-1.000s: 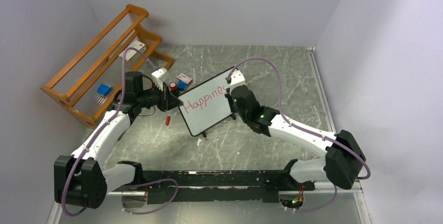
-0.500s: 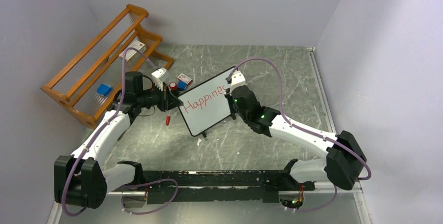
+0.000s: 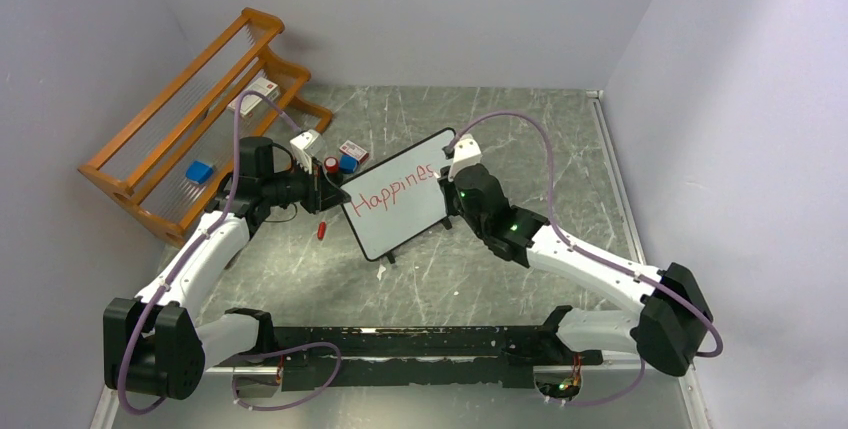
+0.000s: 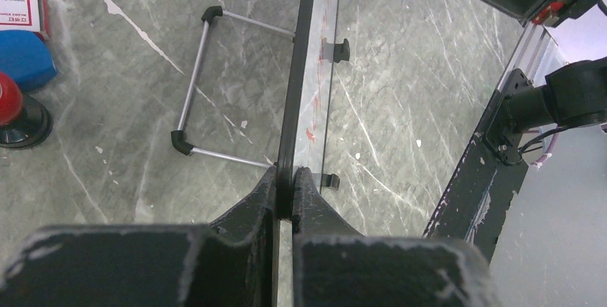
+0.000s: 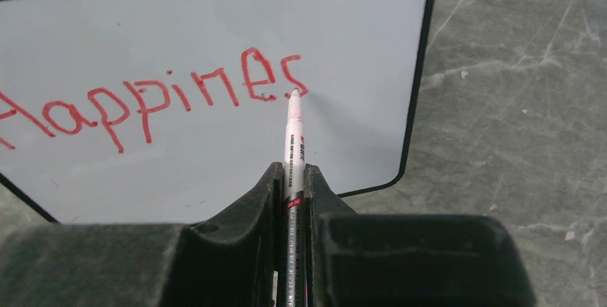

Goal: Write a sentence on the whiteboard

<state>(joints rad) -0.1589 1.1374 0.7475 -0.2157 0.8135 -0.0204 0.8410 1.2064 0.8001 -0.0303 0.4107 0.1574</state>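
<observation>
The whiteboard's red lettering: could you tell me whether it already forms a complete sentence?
No, in the right wrist view the sentence on the whiteboard reads only "Happines", with the marker tip at the last s.

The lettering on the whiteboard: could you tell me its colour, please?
The lettering is red, clearest in the right wrist view.

On the whiteboard (image 5: 343,6) the red lettering (image 5: 154,99) reads "Happines", its line rising toward two o'clock. Print on the marker (image 5: 293,149) is too small to read.
</observation>
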